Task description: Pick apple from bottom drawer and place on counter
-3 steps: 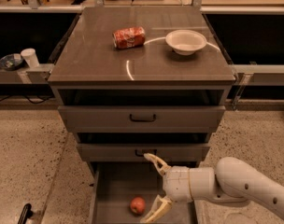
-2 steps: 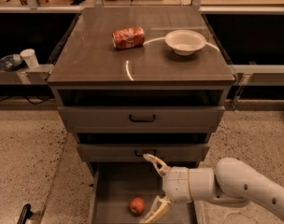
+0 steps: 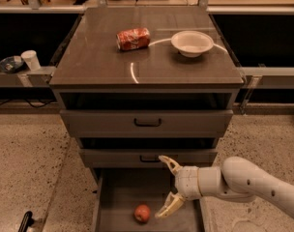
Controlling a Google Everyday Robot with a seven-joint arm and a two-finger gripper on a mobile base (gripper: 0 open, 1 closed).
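Observation:
The apple [image 3: 142,213] is small, round and red-orange. It lies on the floor of the open bottom drawer [image 3: 119,197], near its front. My gripper [image 3: 165,186] is open above the drawer, just right of the apple and a little above it, fingers spread wide toward the left. It does not touch the apple. The white arm comes in from the lower right. The counter [image 3: 98,62] is the glossy grey-brown top of the cabinet, far above the gripper.
A red-and-white can [image 3: 133,38] lies on its side on the counter, and a white bowl [image 3: 192,43] stands to its right. Two closed drawers with black handles [image 3: 147,123] sit above the open one. A white cup [image 3: 30,60] stands on a shelf at left.

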